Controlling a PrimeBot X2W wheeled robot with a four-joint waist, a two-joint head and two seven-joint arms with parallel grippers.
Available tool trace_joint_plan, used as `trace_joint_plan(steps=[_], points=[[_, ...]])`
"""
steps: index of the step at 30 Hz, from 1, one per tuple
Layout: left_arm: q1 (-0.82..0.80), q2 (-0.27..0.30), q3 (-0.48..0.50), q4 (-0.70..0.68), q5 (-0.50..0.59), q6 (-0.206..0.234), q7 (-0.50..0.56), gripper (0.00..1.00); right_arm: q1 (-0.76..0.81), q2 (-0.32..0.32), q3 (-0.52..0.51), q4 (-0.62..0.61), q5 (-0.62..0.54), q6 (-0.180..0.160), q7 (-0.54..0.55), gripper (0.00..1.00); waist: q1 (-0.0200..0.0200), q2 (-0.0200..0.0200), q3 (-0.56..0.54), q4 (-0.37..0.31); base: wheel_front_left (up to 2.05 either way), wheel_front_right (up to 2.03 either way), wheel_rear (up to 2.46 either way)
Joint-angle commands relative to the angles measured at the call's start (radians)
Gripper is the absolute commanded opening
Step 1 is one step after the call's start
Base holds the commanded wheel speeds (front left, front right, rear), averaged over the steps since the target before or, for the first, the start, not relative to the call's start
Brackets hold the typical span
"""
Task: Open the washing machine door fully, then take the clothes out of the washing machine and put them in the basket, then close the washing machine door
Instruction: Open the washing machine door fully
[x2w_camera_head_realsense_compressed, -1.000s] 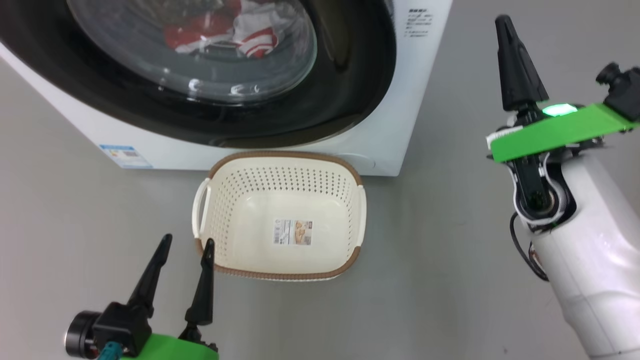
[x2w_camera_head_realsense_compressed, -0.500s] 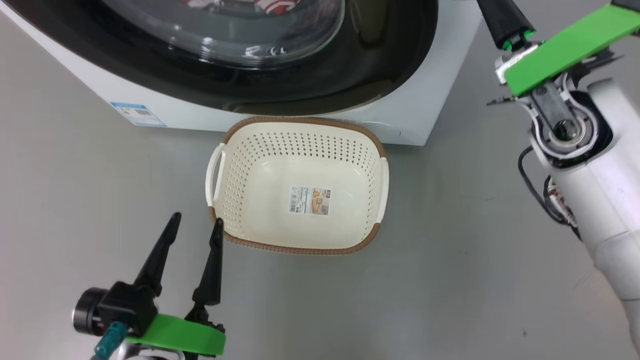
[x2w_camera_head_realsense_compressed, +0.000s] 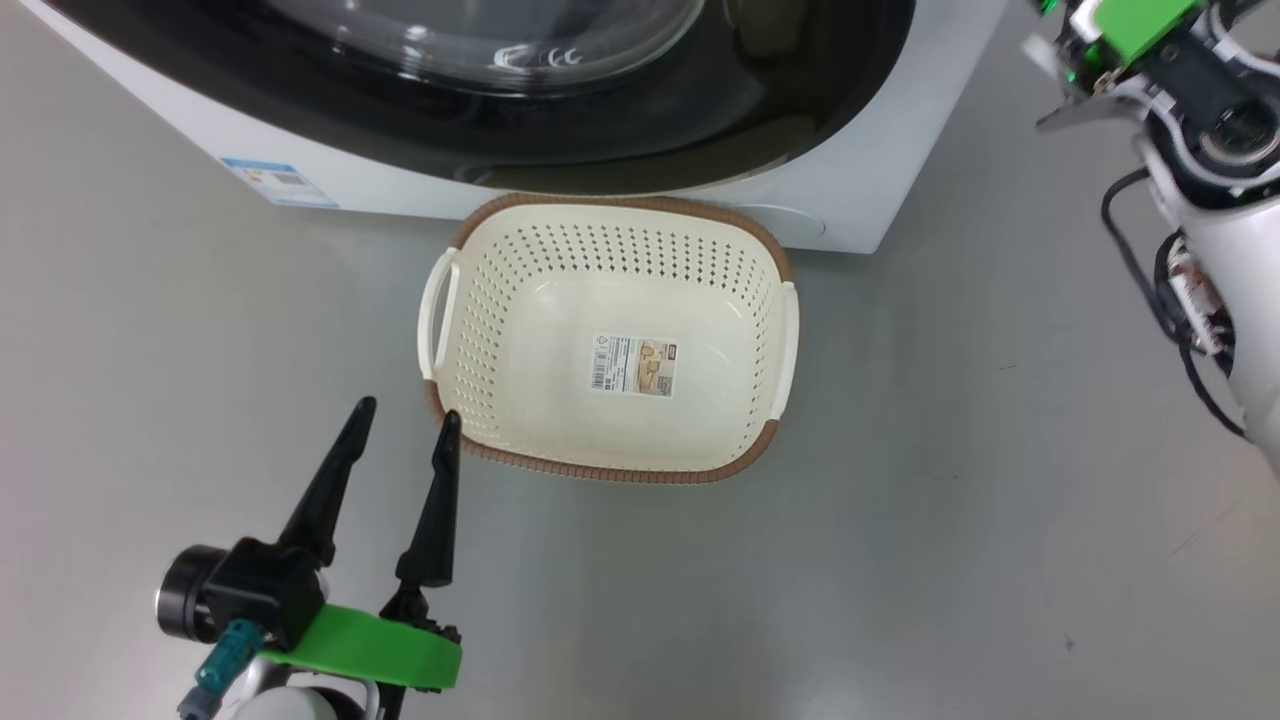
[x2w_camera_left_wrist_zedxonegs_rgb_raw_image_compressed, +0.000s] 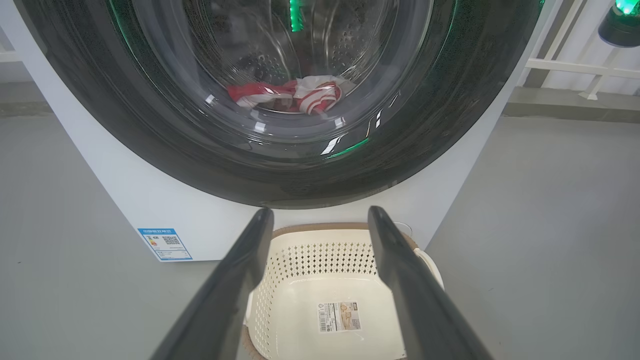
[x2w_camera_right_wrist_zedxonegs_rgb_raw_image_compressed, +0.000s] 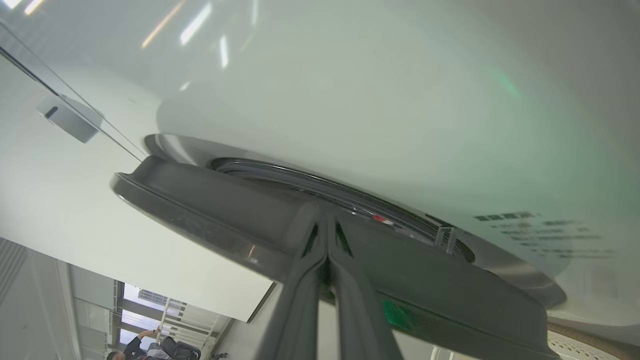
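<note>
left tool (x2w_camera_head_realsense_compressed: 410, 408): fingers stood apart, gripping nothing, just beside the basket (x2w_camera_head_realsense_compressed: 600, 472) | right tool (x2w_camera_right_wrist_zedxonegs_rgb_raw_image_compressed: 326, 222): fingers pressed together, tips at the black rim of the washing machine door (x2w_camera_right_wrist_zedxonegs_rgb_raw_image_compressed: 225, 210) | basket sat on the floor (x2w_camera_head_realsense_compressed: 950, 500) before the washing machine (x2w_camera_head_realsense_compressed: 870, 170) | red-and-white clothes (x2w_camera_left_wrist_zedxonegs_rgb_raw_image_compressed: 310, 95) lay inside, behind the glass

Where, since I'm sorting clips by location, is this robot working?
Likely a lab or test hall staged as a laundry corner, not a home: the washing machine and basket sit on a bare grey floor, with white railing behind.
</note>
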Motion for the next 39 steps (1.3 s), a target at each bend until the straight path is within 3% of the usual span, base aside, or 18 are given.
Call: trace_joint_plan(steps=[1,18,39], points=[[-0.019,0.012,0.027,-0.018,-0.012,-0.004,-0.012,1.00,-0.026,0.013,-0.013,-0.009,0.020,0.008,0.021,0.00,-0.0001,-0.0001,0.011,0.007,0.00,0.00,0.00],[-0.039,0.012,0.019,-0.012,-0.037,-0.005,-0.012,1.00,-0.084,0.035,0.006,0.109,0.035,0.008,0.200,0.00,-0.0001,-0.0001,0.024,0.021,0.00,0.00,0.00],[0.024,0.012,0.022,-0.016,-0.031,0.010,-0.012,1.00,0.167,0.083,0.045,-0.069,0.021,0.008,0.296,0.00,-0.0001,-0.0001,-0.096,0.004,0.00,0.00,0.00]])
